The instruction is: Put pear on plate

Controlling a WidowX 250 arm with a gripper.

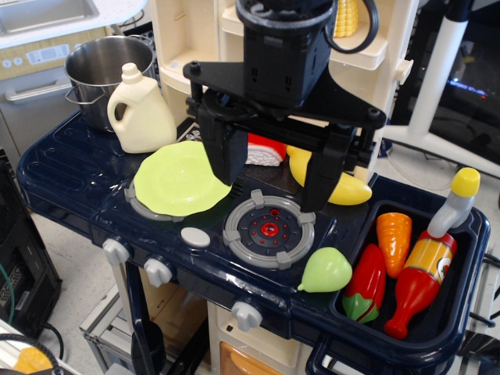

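Nothing done: pear [324,270] is sitting at 4 o'clock from the burner [269,230], plate [180,178] at 10; jaws [275,184] are hanging wide open, empty.

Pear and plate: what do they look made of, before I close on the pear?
The pear looks like smooth, hard, light-green plastic; a soft sheen runs over its rounded body, so it may be slippery. The plate looks like lime-green plastic with a duller finish and a thin, slightly wavy rim. The gripper hangs open above the stove burner.
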